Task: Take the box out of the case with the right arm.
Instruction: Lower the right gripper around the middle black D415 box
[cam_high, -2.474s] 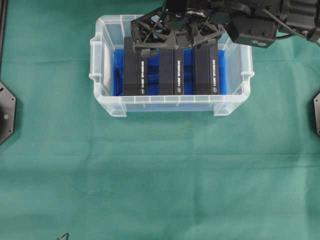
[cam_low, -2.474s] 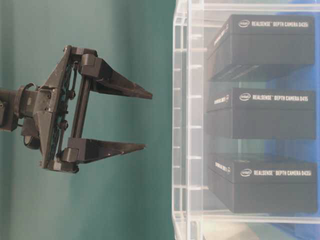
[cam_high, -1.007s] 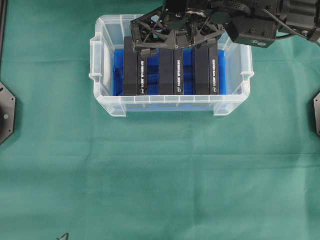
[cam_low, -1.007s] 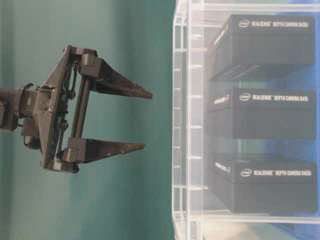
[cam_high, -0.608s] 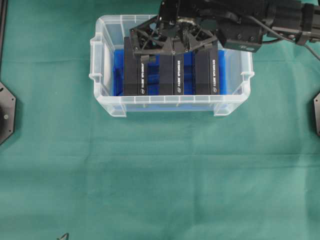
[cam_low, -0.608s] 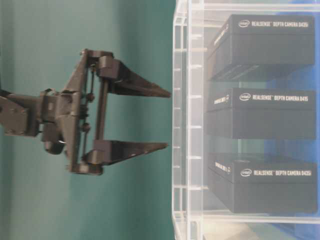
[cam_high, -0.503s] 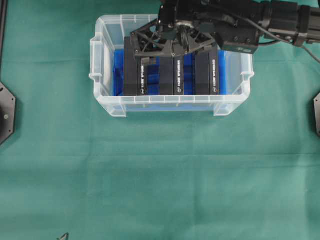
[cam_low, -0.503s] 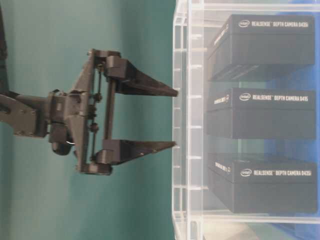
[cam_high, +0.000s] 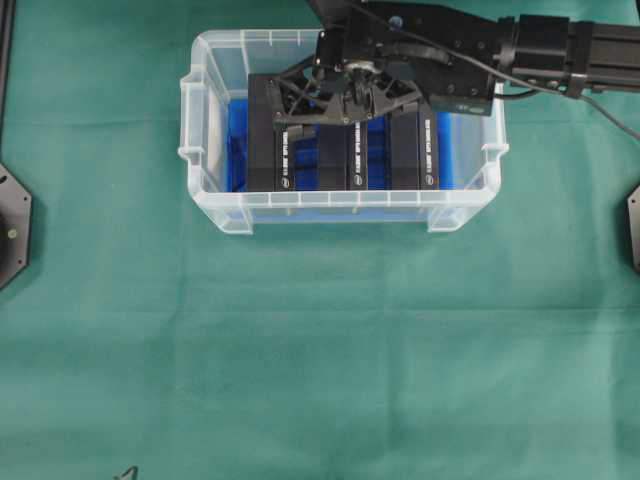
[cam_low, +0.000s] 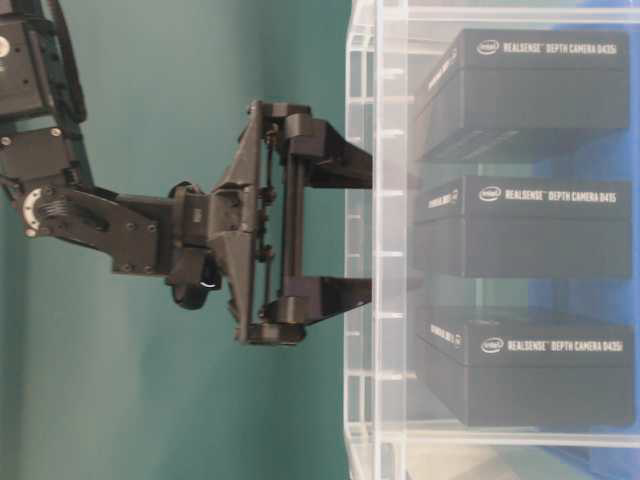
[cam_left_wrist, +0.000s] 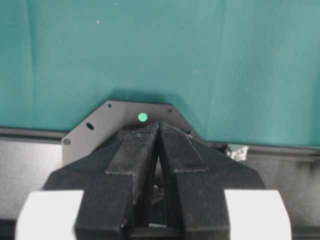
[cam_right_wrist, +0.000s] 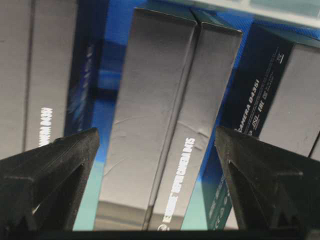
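On the green surface (cam_high: 320, 350) sits the big clear case (cam_high: 205, 180), with a bright blue sheet (cam_high: 236, 140) on its bottom. Three black boxes stand inside it in a row, with gaps between them, so there is room for my fingers to slip down. The one I want, I think, is the middle box (cam_high: 345, 160), because my right arm (cam_high: 540, 50) reaches in from the right side and hangs right over it.

My right tool (cam_right_wrist: 157, 165) is spread wide apart and holds nothing. One finger (cam_right_wrist: 47, 165) is on one side of the middle box and the other finger is on the other side, both near it but not touching. From the table-level view, the finger tips are just past the rim of the case.

My left tool (cam_left_wrist: 157, 150) is pressed together and waits over the dark metal plate at the table's edge, out of the way.

Next I should go lower and then squeeze.
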